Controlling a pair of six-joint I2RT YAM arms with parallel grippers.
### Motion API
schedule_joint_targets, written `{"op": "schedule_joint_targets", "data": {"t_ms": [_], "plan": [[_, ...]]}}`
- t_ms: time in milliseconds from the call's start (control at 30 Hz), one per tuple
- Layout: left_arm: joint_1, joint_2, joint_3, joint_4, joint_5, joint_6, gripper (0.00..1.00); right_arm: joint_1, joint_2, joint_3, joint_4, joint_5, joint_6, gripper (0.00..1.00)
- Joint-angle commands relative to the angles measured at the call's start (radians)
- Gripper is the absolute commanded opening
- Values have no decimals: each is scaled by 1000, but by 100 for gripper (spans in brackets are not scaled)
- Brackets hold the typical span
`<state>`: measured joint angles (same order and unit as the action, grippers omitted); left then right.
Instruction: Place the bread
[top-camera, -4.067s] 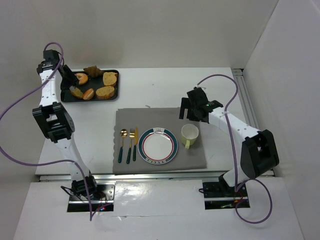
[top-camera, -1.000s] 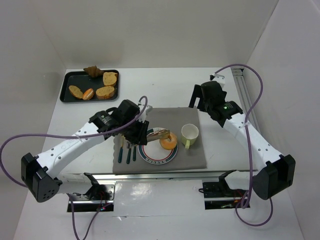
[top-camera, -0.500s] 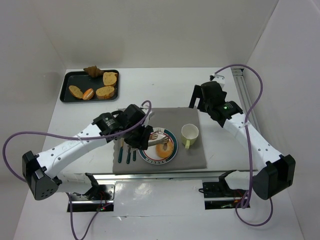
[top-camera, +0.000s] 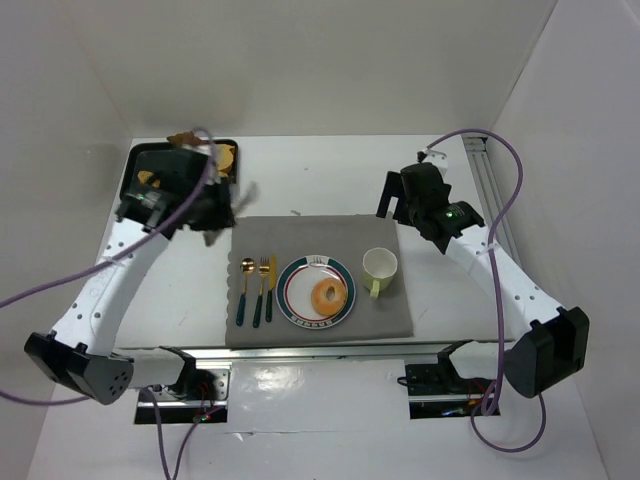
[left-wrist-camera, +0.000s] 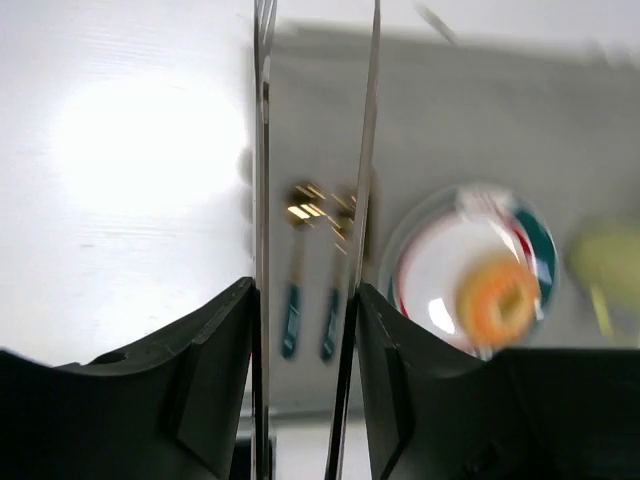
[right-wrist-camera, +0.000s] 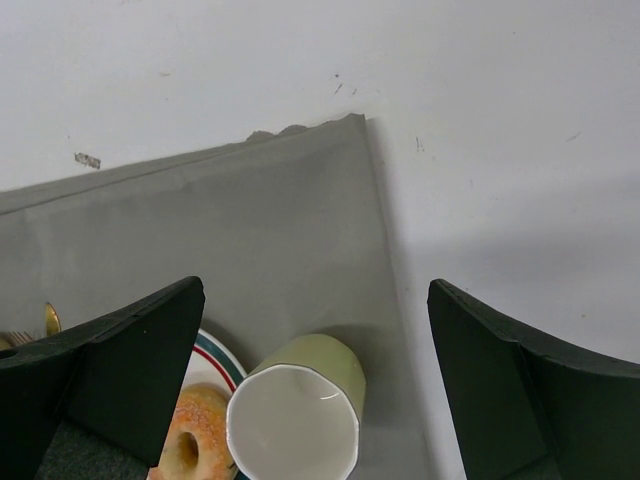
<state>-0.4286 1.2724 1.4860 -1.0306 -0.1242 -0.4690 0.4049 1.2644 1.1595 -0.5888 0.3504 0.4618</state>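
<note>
Finds left fingers (left-wrist-camera: 262, 150) at upper left, slightly parted, gripping nothing. Sees bread (top-camera: 327, 296) flat on the plate (top-camera: 283, 292) at centre, ring-shaped, no long axis, down-right of them. Finds right fingers (right-wrist-camera: 120, 370) at upper right, wide apart, empty, seemingly somewhat nearer.

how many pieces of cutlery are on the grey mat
3: a spoon, a fork and a knife, side by side on the mat, just left of the plate. None looks hidden.
</note>
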Motion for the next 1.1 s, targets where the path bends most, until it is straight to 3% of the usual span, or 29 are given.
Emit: {"op": "schedule_joint_targets", "data": {"t_ms": [0,33,133,200,433,733,1067], "plan": [[274,13,49,27,12,33,55,-6,0,26,23,-13,-8,100],[400,53,49,43,43,33,55,-6,0,26,23,-13,-8,100],[567,132,77,101,83,-3,58,-6,9,16,34,-33,-8,100],[625,183,106,136,92,-14,62,-6,21,16,43,-47,-8,100],[882,384,154,251,254,-63,59,-6,66,-3,72,-93,-8,100],[913,600,365,254,255,-85,59,-15,157,8,81,-123,-8,100],[913,703,396,274,265,-85,58,-15,199,48,81,-123,-8,100]]}}
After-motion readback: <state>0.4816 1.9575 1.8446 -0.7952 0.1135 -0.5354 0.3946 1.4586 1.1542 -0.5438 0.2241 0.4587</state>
